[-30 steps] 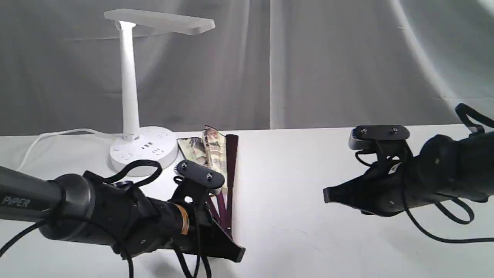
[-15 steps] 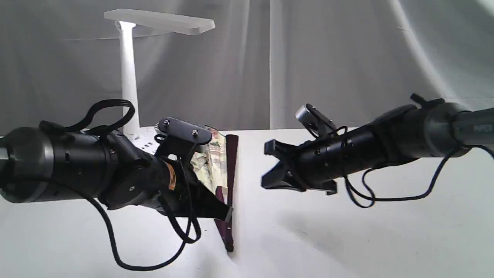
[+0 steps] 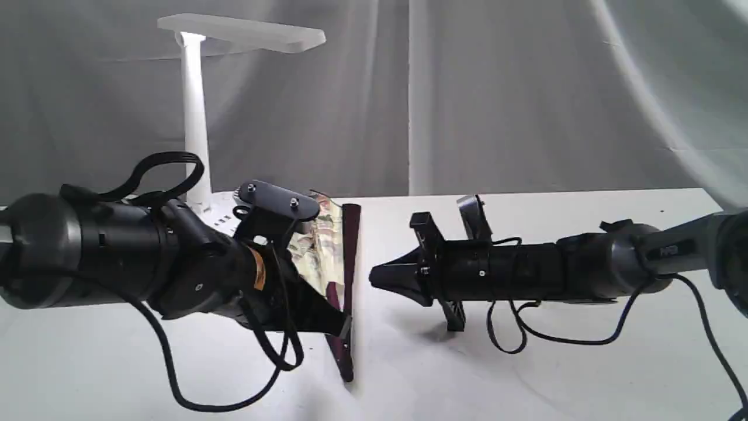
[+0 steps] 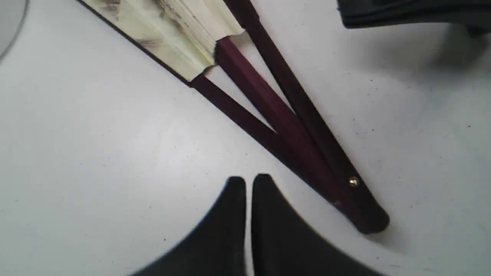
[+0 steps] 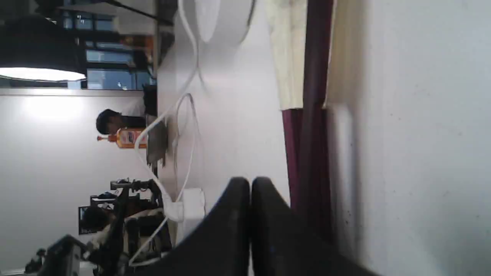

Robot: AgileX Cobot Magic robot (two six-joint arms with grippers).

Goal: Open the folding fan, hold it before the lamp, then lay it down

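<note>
**Student:** Where did the fan lie in this figure?

**Tutor:** The fan (image 4: 268, 111) lay flat on the table (image 3: 555, 374), only partly spread. It was just beside the round foot of the lamp (image 3: 196, 134), with its rivet (image 4: 353, 181) at the end away from the lamp.

**Student:** And what were the fingers doing?

**Tutor:** The left fingers (image 4: 239, 189) were closed on nothing, their tips low over the table just beside the ribs near the rivet. The right fingers (image 5: 241, 188) were likewise closed and empty. They pointed at the outer rib (image 3: 350, 251) from the opposite side, near it but apart from it.

**Student:** How should the opening have been done well?

**Tutor:** By the look of it, the fan was far from fully open. Both pairs of fingers would have had to part before any grip. One pair should have pinned the bundle of ribs close to the rivet, so that the pivot did not slide. The other should have taken the outer rib on its wood, short of the paper leaf (image 4: 168, 34). It should then have swept that rib in an arc about the rivet, not pulled it straight. A grip on the paper risked a tear. The ribs looked thin and lay flat, so a low, shallow approach seemed wise, lest the fingers merely push the fan away.
</note>
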